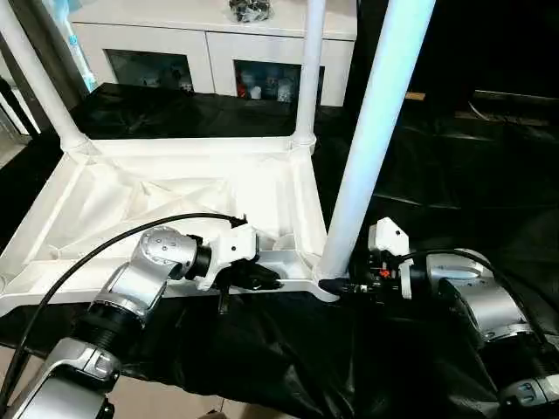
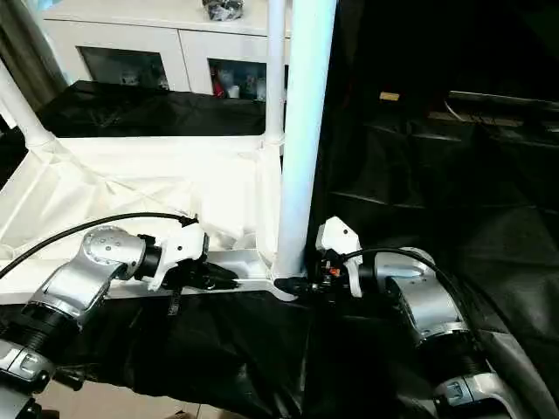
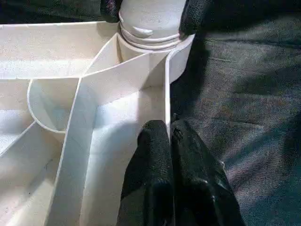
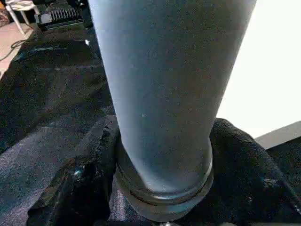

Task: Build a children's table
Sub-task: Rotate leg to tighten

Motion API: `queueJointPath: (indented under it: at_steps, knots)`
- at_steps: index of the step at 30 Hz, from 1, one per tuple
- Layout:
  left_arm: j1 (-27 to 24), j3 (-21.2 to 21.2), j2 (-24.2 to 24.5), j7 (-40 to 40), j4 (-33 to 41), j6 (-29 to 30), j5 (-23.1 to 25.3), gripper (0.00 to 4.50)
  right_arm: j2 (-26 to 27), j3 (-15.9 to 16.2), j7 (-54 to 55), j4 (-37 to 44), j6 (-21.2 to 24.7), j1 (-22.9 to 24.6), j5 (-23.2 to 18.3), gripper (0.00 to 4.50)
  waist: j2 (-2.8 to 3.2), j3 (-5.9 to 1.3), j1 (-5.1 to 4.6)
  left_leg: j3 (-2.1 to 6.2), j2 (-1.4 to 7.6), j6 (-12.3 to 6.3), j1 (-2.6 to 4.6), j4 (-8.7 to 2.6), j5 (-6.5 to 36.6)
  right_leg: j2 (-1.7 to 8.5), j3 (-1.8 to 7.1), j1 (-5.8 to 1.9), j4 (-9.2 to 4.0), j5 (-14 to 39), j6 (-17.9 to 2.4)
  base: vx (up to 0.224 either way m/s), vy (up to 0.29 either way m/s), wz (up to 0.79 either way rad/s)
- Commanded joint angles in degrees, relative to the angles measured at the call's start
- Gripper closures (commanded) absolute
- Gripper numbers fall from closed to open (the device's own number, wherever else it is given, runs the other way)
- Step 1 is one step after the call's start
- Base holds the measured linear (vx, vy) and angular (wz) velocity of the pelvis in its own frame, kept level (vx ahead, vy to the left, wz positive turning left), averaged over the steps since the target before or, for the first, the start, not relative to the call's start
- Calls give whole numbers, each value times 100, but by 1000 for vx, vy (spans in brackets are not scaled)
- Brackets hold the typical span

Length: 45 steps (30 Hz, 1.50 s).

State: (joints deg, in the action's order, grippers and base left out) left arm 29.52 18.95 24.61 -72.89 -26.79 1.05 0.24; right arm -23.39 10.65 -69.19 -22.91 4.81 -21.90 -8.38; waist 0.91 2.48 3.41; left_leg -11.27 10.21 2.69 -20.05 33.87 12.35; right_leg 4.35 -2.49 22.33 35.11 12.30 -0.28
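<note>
**Third leg at the near right socket**

With the tabletop (image 1: 166, 188) lying underside up on the black cloth (image 1: 437, 175), the head views show two far legs seated and a third leg (image 1: 371, 131) standing in the near right corner; the near left corner appears unfilled.

Left wrist view: the left gripper (image 3: 170, 141) is pinched closed on the tabletop's near edge wall.

Right wrist view: the right gripper (image 4: 164, 155) clamps the third leg's base, judged not yet confirmed seated.
</note>
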Motion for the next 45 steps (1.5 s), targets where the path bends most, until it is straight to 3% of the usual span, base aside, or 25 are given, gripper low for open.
queueJointPath:
  at_steps: [1, 4, 7, 8, 9, 11, 13, 14, 15, 18, 19, 20, 21, 22, 24, 29, 31, 32, 37, 45]
  knots:
    - [9, 130, 27, 142, -206, 56, 216, 450, 97, 304, -235, 46, -55, -29, 3, 189, -31, -291, 10, 118, 335, -466, 8, -368, 594, 399, 243, -260, -335, 111, -1720, 0, 0, 0]
    - [34, 94, -27, 366, -288, 59, 267, 450, 174, 262, -56, 42, -102, 47, 17, 189, -16, -289, 7, 118, 334, -451, 16, -371, 615, 394, 241, -255, -338, 89, -1727, 0, 0, 0]
    - [111, 20, -266, 947, -418, 157, 384, 450, 389, 152, 729, -136, -184, 104, 265, 189, -22, -263, -11, 118, 332, -348, 24, -393, 831, 404, 250, -235, -382, 412, -1690, 0, 0, 0]
    - [146, -17, -563, 1425, -442, 282, 443, 450, 641, 33, 1565, -311, -289, 192, 499, 189, -29, -232, -33, 122, 335, -237, 36, -422, 1028, 420, 262, -212, -443, 846, -1612, 0, 0, 0]
    - [140, -14, -748, 1595, -404, 387, 434, 450, 797, -37, 1976, -357, -281, 259, 570, 189, -40, -212, -38, 136, 328, -62, 80, -444, 1277, 438, 274, -195, -521, 1558, -1412, 0, 0, 0]
    - [128, 7, -949, 1762, -365, 489, 431, 450, 980, -112, 2370, -375, -205, 328, 604, 189, -27, -211, -43, 152, 326, -7, 83, -460, 1346, 435, 277, -189, -542, 1791, -1302, 0, 0, 0]
    - [127, 123, -1476, 2217, -364, 703, 503, 450, 1499, -252, 3309, -475, 8, 417, 664, 189, -28, -204, -74, 167, 331, 15, 58, -498, 1380, 411, 277, -185, -544, 1876, -1173, 0, 0, 0]
    - [127, 123, -1476, 2217, -364, 703, 503, 450, 1499, -252, 3309, -475, 8, 417, 664, 189, -25, -207, -86, 176, 324, 49, 60, -499, 1439, 416, 280, -170, -563, 1948, -1123, 0, 0, 0]
    - [188, 238, -1901, 2621, -465, 833, 599, 450, 1952, -269, 4110, -641, 123, 334, 797, 189, 18, -212, -95, 193, 309, 55, 48, -506, 1469, 417, 280, -181, -560, 1971, -1086, 0, 0, 0]
    - [284, 287, -2229, 3011, -613, 892, 743, 450, 2369, -283, 4689, -846, 216, 153, 887, 189, 25, -215, -172, 199, 282, 99, 43, -517, 1662, 405, 270, -164, -606, 2065, -1016, 0, 0, 0]
    - [307, 295, -2268, 3066, -634, 893, 813, 450, 2464, -333, 4804, -877, 216, 100, 862, 189, 20, -228, -171, 200, 277, 59, 47, -504, 1667, 412, 275, -162, -617, 2113, -967, 0, 0, 0]
    - [333, 305, -2293, 3102, -652, 879, 871, 450, 2539, -370, 4885, -901, 176, 35, 842, 189, 68, -236, -158, 200, 279, 22, 52, -498, 1667, 424, 285, -149, -626, 2097, -964, 0, 0, 0]
    - [343, 305, -2303, 3113, -648, 888, 894, 450, 2560, -374, 4929, -898, 131, 4, 839, 189, 55, -236, -169, 197, 282, 7, 42, -503, 1661, 417, 282, -148, -631, 2053, -965, 0, 0, 0]
    - [348, 305, -2304, 3113, -643, 890, 903, 450, 2563, -375, 4937, -893, 101, -12, 836, 189, 50, -246, -165, 203, 284, -12, 18, -507, 1567, 411, 276, -171, -614, 1884, -965, 0, 0, 0]
    - [346, 301, -2258, 3066, -600, 883, 918, 450, 2520, -414, 4807, -824, 9, -17, 746, 133, 46, -253, -152, 190, 287, -60, 21, -501, 1488, 408, 278, -172, -595, 1658, -1019, 0, 0, 0]
    - [246, 309, -1852, 2784, -505, 803, 1019, 450, 2036, -482, 4117, -379, -39, 190, 560, 76, 37, -272, -131, 191, 309, -185, -7, -494, 1307, 410, 267, -215, -558, 1330, -1092, 0, 0, 0]
    - [222, 308, -1781, 2722, -492, 790, 1026, 450, 1906, -426, 3972, -319, -65, 216, 584, 71, 42, -286, -138, 179, 309, -217, 4, -476, 1184, 402, 273, -207, -524, 990, -1206, 0, 0, 0]
    - [158, 299, -1621, 2523, -445, 733, 1016, 450, 1631, -348, 3624, -227, -137, 244, 574, 71, 40, -294, -144, 175, 303, -284, -33, -458, 1001, 402, 260, -242, -488, 669, -1305, 0, 0, 0]
    - [9, 257, -1204, 1859, -278, 472, 832, 450, 968, -213, 2510, -15, -209, 260, 428, 71, 33, -295, -140, 166, 313, -467, -47, -430, 903, 418, 255, -273, -461, 465, -1450, 0, 0, 0]
    - [-121, 319, -695, 1039, -108, 27, 574, 450, 274, -14, 1071, 78, -171, 205, 236, 71, 30, -292, -125, 156, 337, -465, -6, -426, 953, 410, 256, -268, -444, 470, -1573, 0, 0, 0]
